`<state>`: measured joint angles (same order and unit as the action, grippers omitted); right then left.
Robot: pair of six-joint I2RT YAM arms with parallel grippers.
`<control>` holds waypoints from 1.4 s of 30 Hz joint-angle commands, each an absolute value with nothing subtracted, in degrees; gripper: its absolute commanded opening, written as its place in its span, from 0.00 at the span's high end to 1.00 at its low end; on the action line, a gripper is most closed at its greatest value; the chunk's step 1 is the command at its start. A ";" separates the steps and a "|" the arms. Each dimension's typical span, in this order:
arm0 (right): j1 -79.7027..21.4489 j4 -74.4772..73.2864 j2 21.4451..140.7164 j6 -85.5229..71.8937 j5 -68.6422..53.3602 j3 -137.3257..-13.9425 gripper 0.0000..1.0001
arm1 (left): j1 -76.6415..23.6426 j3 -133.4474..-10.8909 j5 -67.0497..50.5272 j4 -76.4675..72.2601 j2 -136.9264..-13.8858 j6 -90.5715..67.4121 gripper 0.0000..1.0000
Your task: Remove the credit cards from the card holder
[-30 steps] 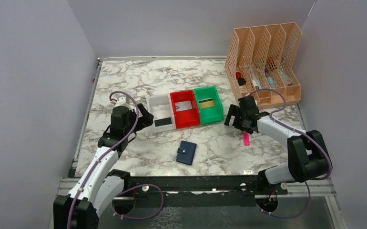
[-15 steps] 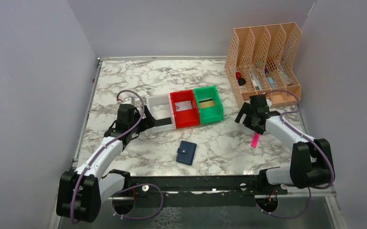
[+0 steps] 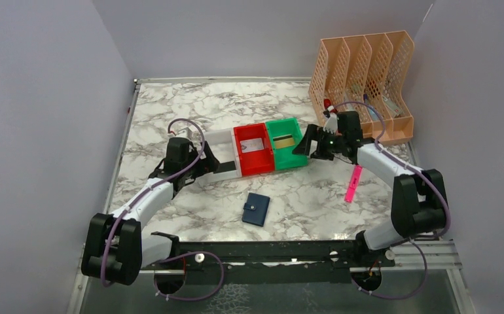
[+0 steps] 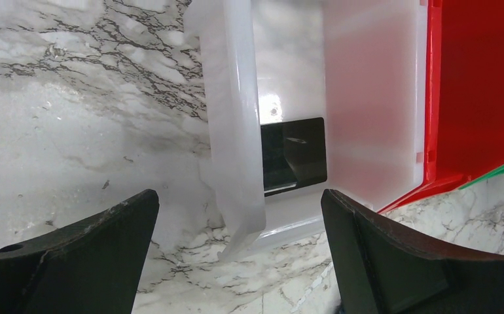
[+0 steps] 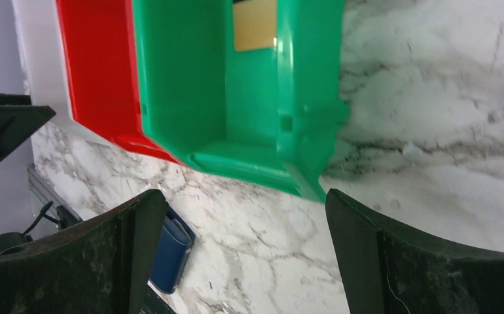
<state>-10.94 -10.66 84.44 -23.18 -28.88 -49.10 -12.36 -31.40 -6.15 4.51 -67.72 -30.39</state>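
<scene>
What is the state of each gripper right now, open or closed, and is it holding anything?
Left gripper: jaws open, holding nothing.
Right gripper: jaws open, holding nothing.

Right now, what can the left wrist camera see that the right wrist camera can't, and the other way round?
Only the left wrist view shows the black card lying inside the white bin. Only the right wrist view shows the tan-gold card in the green bin and the navy card holder on the marble table. Both show the red bin and marble, plus a strip of each other's bin.
</scene>
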 commanded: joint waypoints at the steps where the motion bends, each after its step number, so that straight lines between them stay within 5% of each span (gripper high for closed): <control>1: -11.21 -9.73 90.51 -18.97 -36.25 -55.38 0.02 | -12.57 -32.22 -8.17 0.92 -69.29 -30.18 0.01; 8: -14.10 -11.49 93.68 -16.38 -34.24 -56.80 0.03 | -12.57 -34.69 -8.64 -0.04 -72.45 -29.24 0.01; 21: -14.41 -13.69 80.78 -18.55 -32.75 -45.85 0.08 | -13.09 -35.00 -13.42 -1.76 -74.21 -28.57 0.01; 26: -14.41 -15.41 75.46 -19.81 -34.30 -44.99 0.08 | -13.09 -33.68 -8.43 1.17 -70.57 -29.17 0.01; 30: -14.41 -20.21 70.60 -23.74 -23.97 -43.84 0.08 | -13.10 -33.41 -0.65 6.41 -65.73 -30.64 0.01; 34: -14.53 -14.81 68.60 -27.43 -32.77 -37.09 0.10 | -13.41 -31.28 -0.18 7.72 -58.76 -31.44 0.01; 42: -15.82 -9.69 63.41 -32.56 -32.86 -24.11 0.15 | -31.04 -35.01 9.74 14.53 -58.16 -31.16 0.01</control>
